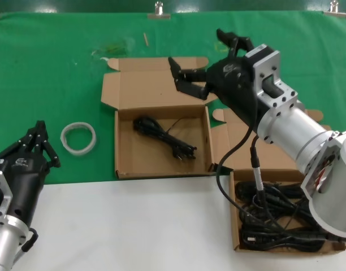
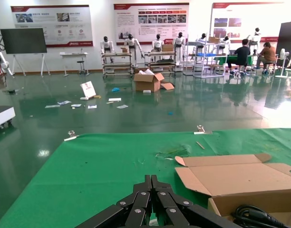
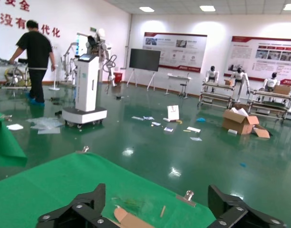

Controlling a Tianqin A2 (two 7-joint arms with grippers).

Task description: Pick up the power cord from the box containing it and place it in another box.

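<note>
The power cord (image 1: 164, 137), a thin black looped bundle, lies inside the open brown cardboard box (image 1: 122, 144) at the centre of the green mat. One end of it shows in the left wrist view (image 2: 252, 216). My right gripper (image 1: 198, 52) is open and empty. It hovers above the far edge of this box, over its hinged lid (image 1: 145, 84), apart from the cord. In the right wrist view the gripper (image 3: 156, 192) has its jaws spread wide with nothing between them. A second cardboard box (image 1: 235, 226) at the right front holds a big mass of black cables, and my right arm partly hides it. My left gripper (image 1: 40, 131) is shut and parked at the left front.
A white tape ring (image 1: 78, 137) lies on the green mat left of the centre box. Metal clips (image 1: 158, 9) hold the mat at the far edge. The white table surface (image 1: 133, 226) runs along the front. A small stick (image 1: 145, 38) lies beyond the box.
</note>
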